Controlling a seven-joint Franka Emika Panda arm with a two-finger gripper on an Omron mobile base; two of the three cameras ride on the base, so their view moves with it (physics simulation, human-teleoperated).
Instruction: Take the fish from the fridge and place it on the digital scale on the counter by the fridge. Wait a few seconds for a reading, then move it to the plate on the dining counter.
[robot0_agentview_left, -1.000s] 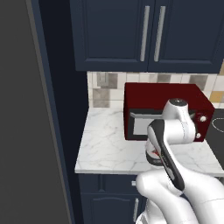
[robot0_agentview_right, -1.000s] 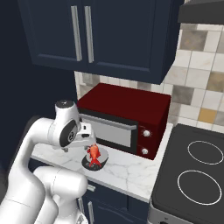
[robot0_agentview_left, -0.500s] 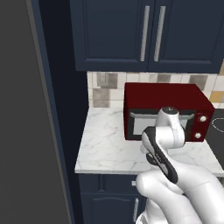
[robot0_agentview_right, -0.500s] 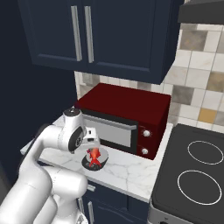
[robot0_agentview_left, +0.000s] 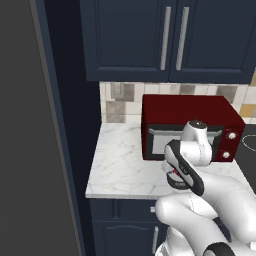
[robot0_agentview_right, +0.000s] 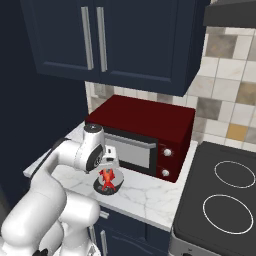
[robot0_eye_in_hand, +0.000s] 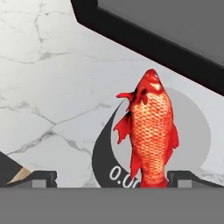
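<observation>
The orange-red fish (robot0_eye_in_hand: 151, 131) lies on the grey top of the round digital scale (robot0_eye_in_hand: 192, 131), whose dark rim shows a lit readout. My gripper (robot0_eye_in_hand: 111, 178) hovers just above it, open, one dark fingertip (robot0_eye_in_hand: 41, 177) far out to the left of the tail and the other right beside it. From the right base view, the fish (robot0_agentview_right: 107, 179) rests on the scale (robot0_agentview_right: 118, 186) at the front of the marble counter (robot0_agentview_right: 150, 197), under my hand. In the left base view my forearm covers most of the scale, and a sliver of the fish (robot0_agentview_left: 173, 173) peeks out. The plate and the dining counter are out of view.
A red microwave (robot0_agentview_right: 145, 131) stands right behind the scale, close to my wrist. A black cooktop (robot0_agentview_right: 225, 195) lies to the right. Navy wall cabinets (robot0_agentview_left: 170, 40) hang above. The fridge's dark grey side (robot0_agentview_left: 30, 125) rises at the left, next to the counter (robot0_agentview_left: 120, 165).
My wrist has sunk a little and drawn nearer over the scale. The fish has stayed on the scale, and the jaws have stayed open.
</observation>
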